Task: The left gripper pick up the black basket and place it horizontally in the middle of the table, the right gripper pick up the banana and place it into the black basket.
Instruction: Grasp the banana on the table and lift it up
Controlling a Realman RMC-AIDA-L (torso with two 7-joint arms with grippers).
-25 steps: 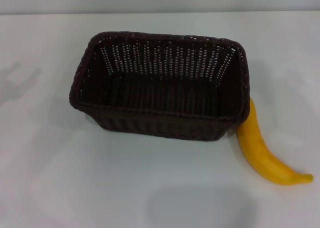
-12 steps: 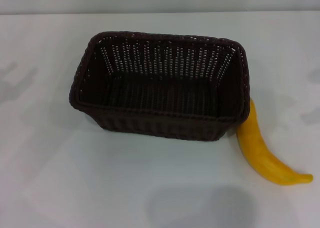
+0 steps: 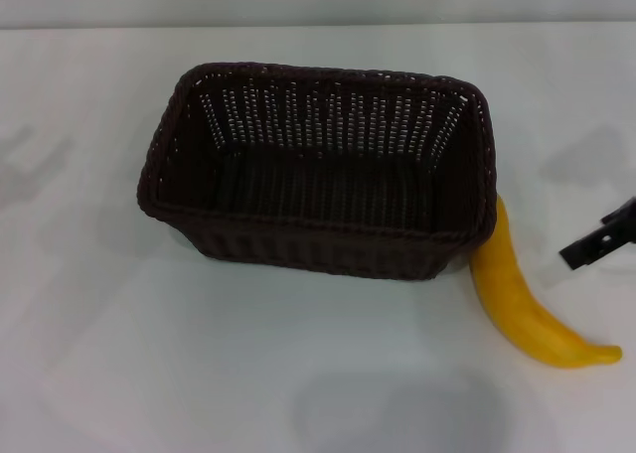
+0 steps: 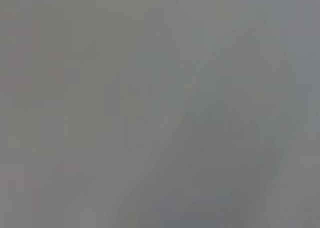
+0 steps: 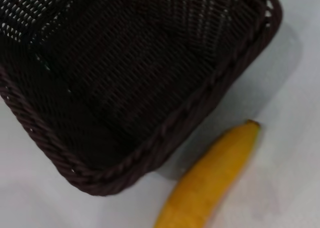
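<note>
The black basket (image 3: 318, 170) stands upright and empty in the middle of the white table (image 3: 149, 354), its long side lying across the head view. The yellow banana (image 3: 522, 299) lies on the table against the basket's right end, its tip pointing to the near right. My right gripper (image 3: 601, 239) shows only as black fingertips at the right edge, to the right of the banana and apart from it. In the right wrist view the basket (image 5: 125, 73) fills most of the picture with the banana (image 5: 210, 180) beside its corner. The left gripper is out of view.
Bare white tabletop lies in front of the basket and to its left. The left wrist view shows only a plain grey surface. A pale wall line runs along the table's far edge.
The right gripper's black fingertips have come into the head view at the right edge. The basket and banana have not moved.
</note>
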